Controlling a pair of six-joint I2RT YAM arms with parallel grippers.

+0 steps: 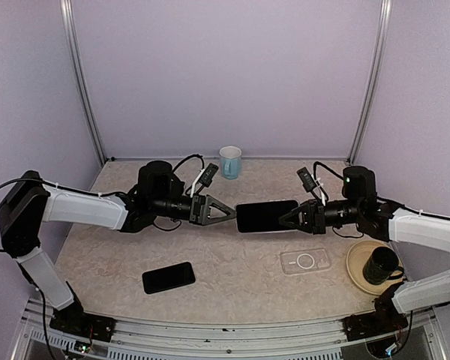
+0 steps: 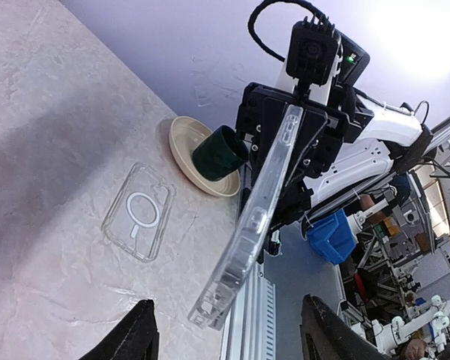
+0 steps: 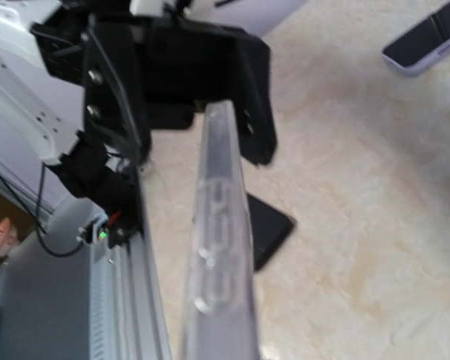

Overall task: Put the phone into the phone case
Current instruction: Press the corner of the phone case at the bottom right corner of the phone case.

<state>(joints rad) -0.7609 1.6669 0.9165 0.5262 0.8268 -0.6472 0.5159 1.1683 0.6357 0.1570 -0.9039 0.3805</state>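
Beige table (image 1: 240, 296). The right gripper (image 1: 285, 217) is clamped on one end of a clear case (image 1: 266, 216), dark-faced from above and held in the air. The left gripper (image 1: 226, 214) gapes at its other end, gripping nothing. A phone (image 1: 169, 277) lies flat near the left arm.

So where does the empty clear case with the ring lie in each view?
Top external: empty case lower right, lying flat.
Left wrist: left of centre, lying flat.
Right wrist: not in it.
Shared landmark: the held case, seen in all three.
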